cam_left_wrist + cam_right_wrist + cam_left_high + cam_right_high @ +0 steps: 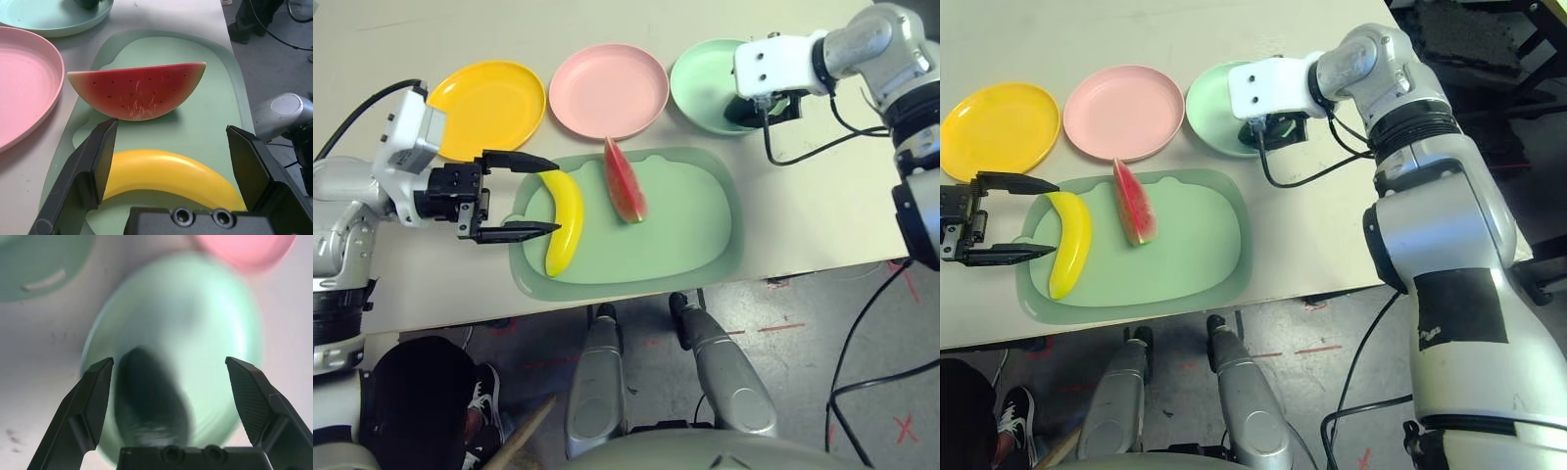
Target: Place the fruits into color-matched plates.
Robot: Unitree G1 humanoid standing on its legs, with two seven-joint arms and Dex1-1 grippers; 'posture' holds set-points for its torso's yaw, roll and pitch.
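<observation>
Head views: the left gripper (521,197) stands wide and empty, its black fingers either side of the upper end of the banana (564,220), which lies on the green mat (695,235) beside the watermelon (624,182). The yellow plate (489,103) and pink plate (609,88) sit bare on the worktop (803,215). If the fingers close this near the tip, the smooth curved plastic could pivot or squirt free.

Left wrist view: the glossy banana lies across the gap between the open jaws; the watermelon, a matte red wedge with a pale green rind, sits just beyond and could be nudged by a forward push.

Right wrist view: the right gripper (168,401) is wide and holds nothing; the dark avocado (151,396) lies in the mint plate (220,313), between the fingers. It is rounded, so a careless withdrawal could clip it and roll it off the shallow rim.
</observation>
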